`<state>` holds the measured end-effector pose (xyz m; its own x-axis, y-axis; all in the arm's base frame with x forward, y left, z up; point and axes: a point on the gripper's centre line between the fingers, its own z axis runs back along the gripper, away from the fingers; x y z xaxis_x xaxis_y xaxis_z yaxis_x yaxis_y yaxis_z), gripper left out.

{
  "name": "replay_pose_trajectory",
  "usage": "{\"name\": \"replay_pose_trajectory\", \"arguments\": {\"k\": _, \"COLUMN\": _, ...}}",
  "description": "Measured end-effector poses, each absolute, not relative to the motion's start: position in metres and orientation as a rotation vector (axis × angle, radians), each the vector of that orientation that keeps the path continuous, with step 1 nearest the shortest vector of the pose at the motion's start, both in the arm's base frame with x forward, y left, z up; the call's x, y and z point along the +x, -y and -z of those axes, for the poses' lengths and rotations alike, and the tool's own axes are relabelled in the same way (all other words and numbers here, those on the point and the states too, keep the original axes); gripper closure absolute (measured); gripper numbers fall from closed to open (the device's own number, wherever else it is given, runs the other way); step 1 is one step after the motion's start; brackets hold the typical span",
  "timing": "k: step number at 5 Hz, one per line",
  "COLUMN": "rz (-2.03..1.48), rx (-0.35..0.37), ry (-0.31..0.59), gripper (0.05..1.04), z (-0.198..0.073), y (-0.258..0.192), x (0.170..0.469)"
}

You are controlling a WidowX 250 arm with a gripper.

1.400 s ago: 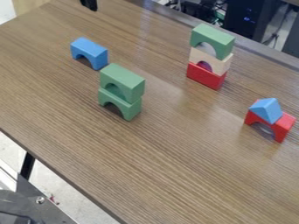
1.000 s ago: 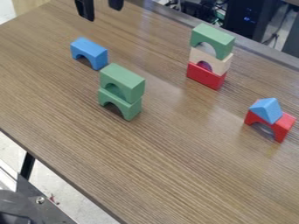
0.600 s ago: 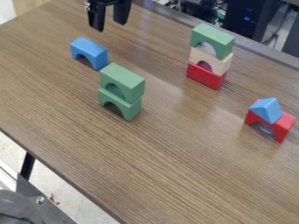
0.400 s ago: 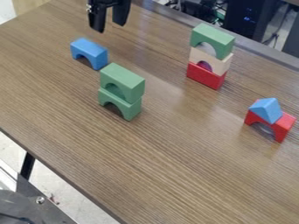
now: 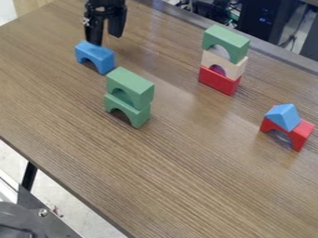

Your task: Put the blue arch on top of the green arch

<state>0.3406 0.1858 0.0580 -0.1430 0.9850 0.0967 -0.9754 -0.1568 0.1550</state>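
On the left of the wooden surface, the blue arch stands upright on its two feet. The black gripper hangs at the upper left, its fingers apart with nothing between them. The blue arch lies just below their tips in the view; the left-hand tip overlaps its top edge, though from this slant it is hard to say whether they touch. Near the blue arch, to its lower right, one green arch sits upright on another green arch. Farther right is a stack of three: red block at the bottom, beige arch, then a third green arch. Rightmost, a blue triangular block rests on a red arch.
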Motion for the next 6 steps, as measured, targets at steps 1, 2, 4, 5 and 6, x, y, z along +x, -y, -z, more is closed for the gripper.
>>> {"name": "replay_pose_trajectory", "arguments": {"k": 1, "rz": -1.715, "rx": 0.214, "ry": -0.059, "gripper": 0.085, "z": -0.056, "y": -0.188, "x": 0.338}}
{"name": "replay_pose_trajectory", "arguments": {"k": 2, "rz": -1.708, "rx": 0.218, "ry": -0.081, "gripper": 0.085, "z": -0.057, "y": -0.186, "x": 0.336}}
{"name": "replay_pose_trajectory", "arguments": {"k": 4, "rz": -1.615, "rx": 0.214, "ry": -0.14, "gripper": 0.085, "z": -0.054, "y": -0.189, "x": 0.332}}
{"name": "replay_pose_trajectory", "arguments": {"k": 5, "rz": -1.613, "rx": 0.215, "ry": -0.17, "gripper": 0.085, "z": -0.035, "y": -0.19, "x": 0.329}}
{"name": "replay_pose_trajectory", "arguments": {"k": 6, "rz": -1.636, "rx": 0.188, "ry": -0.182, "gripper": 0.086, "z": -0.027, "y": -0.194, "x": 0.33}}
